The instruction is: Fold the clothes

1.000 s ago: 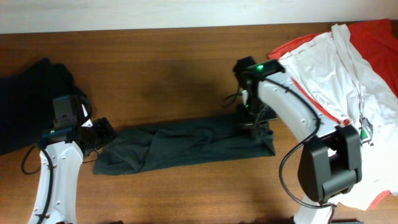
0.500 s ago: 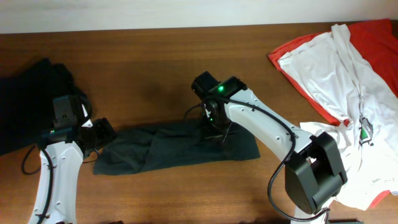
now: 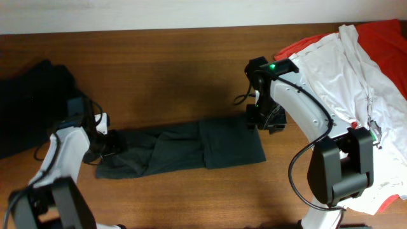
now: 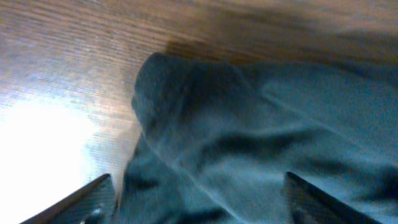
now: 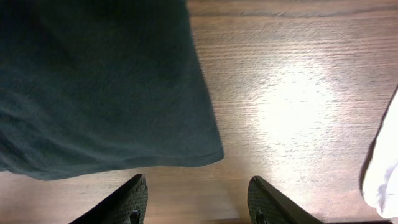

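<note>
A dark grey-green T-shirt (image 3: pixel 184 149) lies as a long strip across the table's middle, its right end doubled back over itself. My left gripper (image 3: pixel 109 143) hovers at the strip's left end; in the left wrist view this gripper (image 4: pixel 199 208) is open, with rumpled dark cloth (image 4: pixel 249 124) spanning the gap between its fingers. At the strip's upper right corner is my right gripper (image 3: pixel 264 121). Seen from the right wrist, the right gripper (image 5: pixel 202 202) is open over bare wood, and the shirt's corner (image 5: pixel 93 93) lies just beyond the fingertips.
A black pile of clothes (image 3: pixel 28 102) lies at the far left. A white shirt (image 3: pixel 343 70) lies over a red-orange one (image 3: pixel 385 35) at the right, close to my right arm. The wooden table (image 3: pixel 172 76) shows behind the strip.
My right gripper carried the shirt's right end leftward, laid it over the strip, opened and drew back to the right. The left gripper opened wider at the left end.
</note>
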You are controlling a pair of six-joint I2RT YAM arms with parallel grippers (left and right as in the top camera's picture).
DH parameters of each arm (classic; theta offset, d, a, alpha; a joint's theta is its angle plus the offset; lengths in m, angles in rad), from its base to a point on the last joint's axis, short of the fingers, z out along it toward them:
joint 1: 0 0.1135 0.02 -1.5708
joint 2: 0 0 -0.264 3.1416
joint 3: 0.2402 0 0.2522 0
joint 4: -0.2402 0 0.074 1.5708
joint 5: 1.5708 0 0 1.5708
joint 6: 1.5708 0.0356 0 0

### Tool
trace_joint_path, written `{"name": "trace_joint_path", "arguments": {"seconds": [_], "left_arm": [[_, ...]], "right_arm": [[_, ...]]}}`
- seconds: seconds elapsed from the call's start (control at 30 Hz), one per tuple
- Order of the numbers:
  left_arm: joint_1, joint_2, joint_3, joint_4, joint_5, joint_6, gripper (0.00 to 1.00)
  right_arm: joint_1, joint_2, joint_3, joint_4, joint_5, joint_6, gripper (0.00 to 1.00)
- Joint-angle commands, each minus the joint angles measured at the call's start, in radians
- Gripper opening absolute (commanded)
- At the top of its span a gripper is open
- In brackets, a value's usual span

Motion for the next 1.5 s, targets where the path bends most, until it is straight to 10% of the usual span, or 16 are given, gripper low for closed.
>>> {"name": "trace_joint_path", "arguments": {"seconds": [0.0,0.4,0.47,0.57,0.9,1.03,1.47], "left_arm": [[-0.001,0.067,0.008,0.063,-0.095,0.052,0.99],[-0.001,0.179,-0.033,0.068,0.181,0.029,0.79],[-0.001,0.182,-0.032,0.068,0.181,0.029,0.3],[0.002,0.181,0.001,0.054,0.18,0.029,0.04],[0.184,0.175,0.61,-0.455,0.057,-0.024,0.02],[-0.018,0.175,0.714,-0.619,0.144,-0.039,0.02],[-0.597,0.261,0.708,-0.468,0.255,-0.156,0.04]], "right_arm": [[-0.009,-0.007,-0.003,-0.003,0.013,-0.015,0.56],[-0.009,-0.007,-0.021,-0.017,0.013,-0.014,0.56],[-0.009,-0.007,-0.021,-0.018,0.013,-0.014,0.56],[-0.009,-0.007,-0.021,-0.018,0.014,-0.014,0.56],[-0.198,-0.007,-0.021,-0.017,0.11,-0.095,0.57],[-0.206,-0.007,-0.021,-0.014,0.11,-0.095,0.57],[-0.206,-0.007,-0.021,-0.021,0.11,-0.102,0.58]]}}
